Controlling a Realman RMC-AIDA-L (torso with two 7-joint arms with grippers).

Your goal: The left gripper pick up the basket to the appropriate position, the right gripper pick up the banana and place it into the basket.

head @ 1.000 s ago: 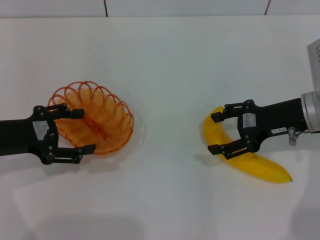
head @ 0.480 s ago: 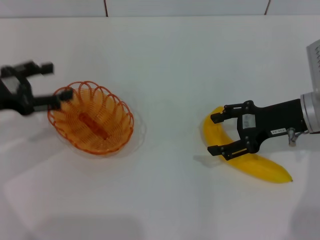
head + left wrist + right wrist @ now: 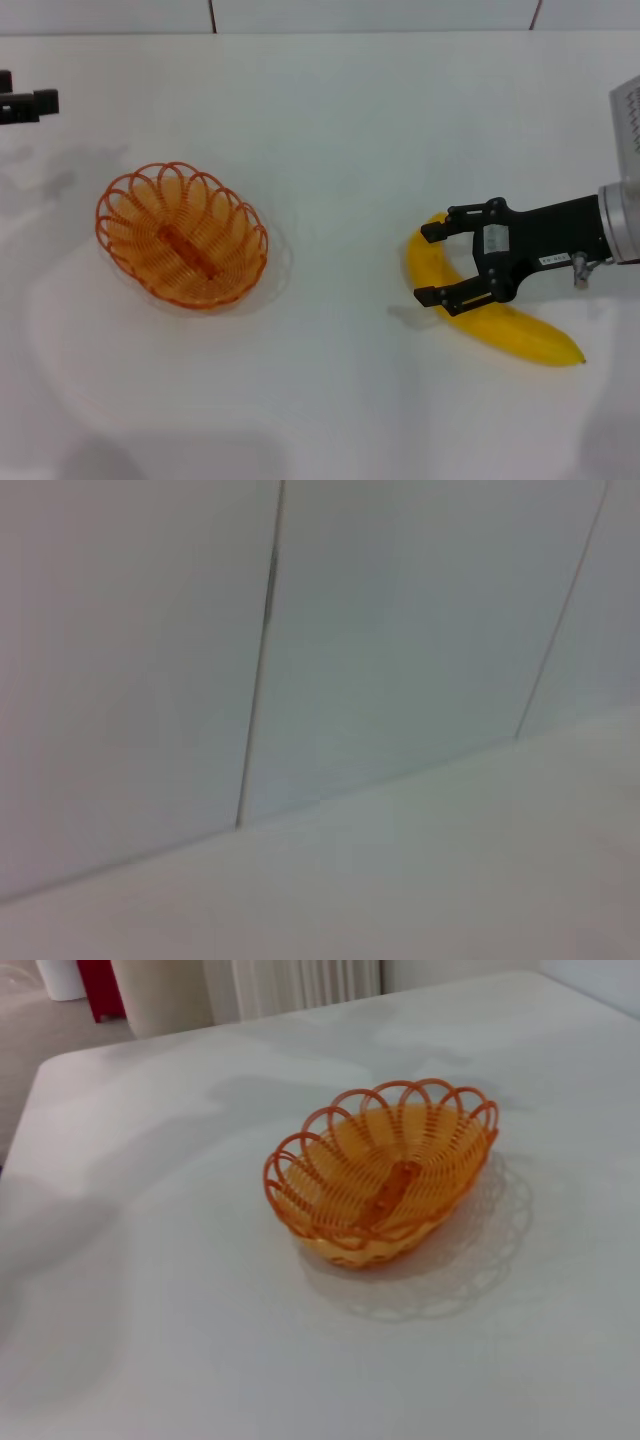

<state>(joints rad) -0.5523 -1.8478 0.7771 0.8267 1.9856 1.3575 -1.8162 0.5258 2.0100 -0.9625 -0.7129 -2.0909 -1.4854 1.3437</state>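
The orange wire basket (image 3: 182,235) sits flat on the white table (image 3: 330,150) at the left, with nothing in it; the right wrist view also shows the basket (image 3: 385,1185). My left gripper (image 3: 25,103) is only a black tip at the far left edge, up and away from the basket. The yellow banana (image 3: 505,325) lies on the table at the right. My right gripper (image 3: 432,264) is open, both fingers above the banana's upper curved part. The left wrist view shows only wall panels and table.
A tiled wall (image 3: 370,15) runs along the table's far edge. In the right wrist view, the table's far edge has a white radiator (image 3: 290,985) and a red object (image 3: 98,985) behind it.
My left gripper has pulled back from the basket, up and to the left, almost out of the head view. The basket stays on the table. The right gripper has hardly moved.
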